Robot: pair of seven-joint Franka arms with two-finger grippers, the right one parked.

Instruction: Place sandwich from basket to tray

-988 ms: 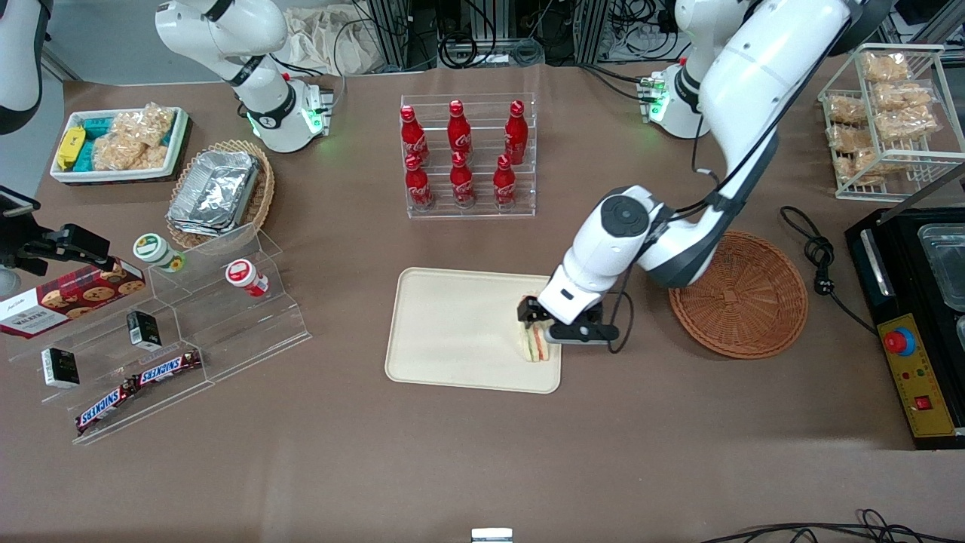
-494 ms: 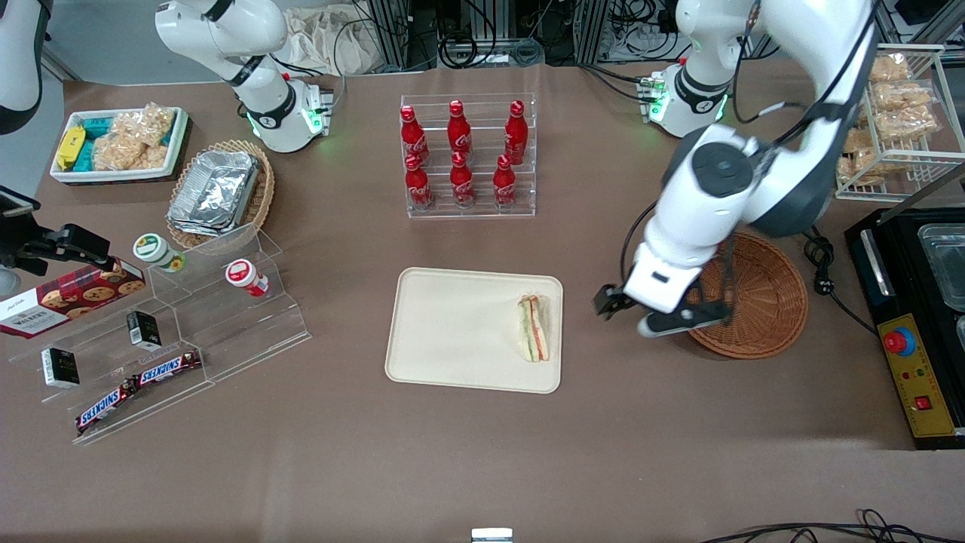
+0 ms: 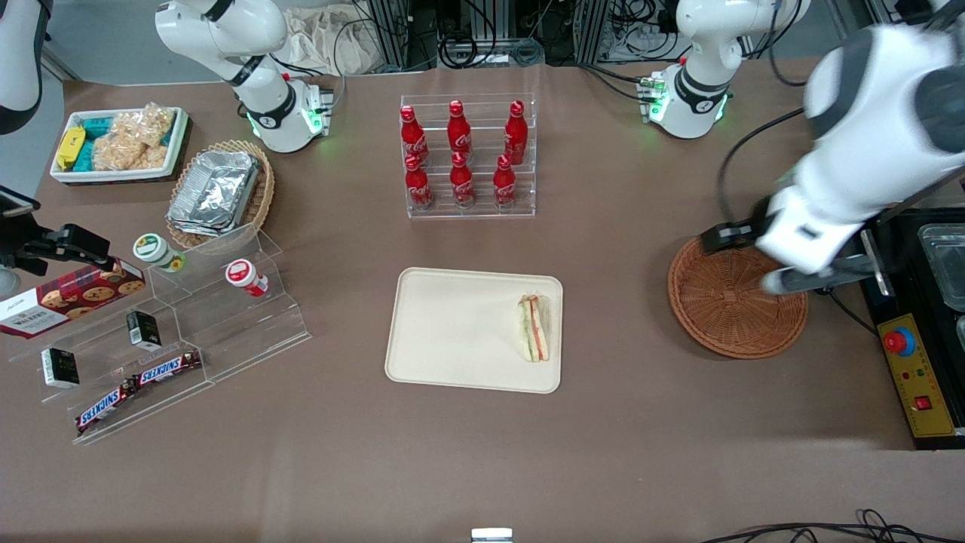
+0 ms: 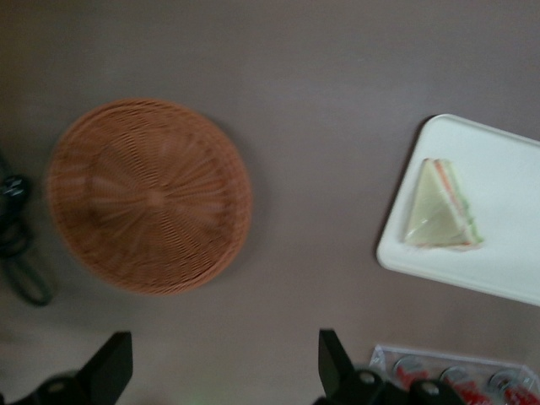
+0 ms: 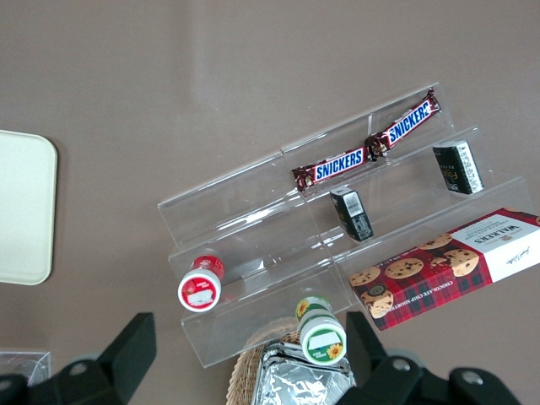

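On the flat cream-beige rectangular tray [image 3: 467, 329], near its edge toward the working arm, the small triangular wrapped sandwich [image 3: 534, 328] lay where it had been half a second before. From the front, the pincer [image 3: 742, 260] had drawn away from the gap between tray and round reddish-brown wicker basket [image 3: 735, 311]; it now hung above the basket's rim, higher and nearer the working arm's end of the brown counter [image 3: 482, 452]. Its fingers stood spread apart with nothing between them.

Through the left wrist camera, the two dark fingertips [image 4: 110, 364] were wide apart and empty above the bare counter [image 4: 312, 101], the basket [image 4: 148, 194] held nothing, and the sandwich [image 4: 440, 207] lay flat on the tray [image 4: 506, 253].
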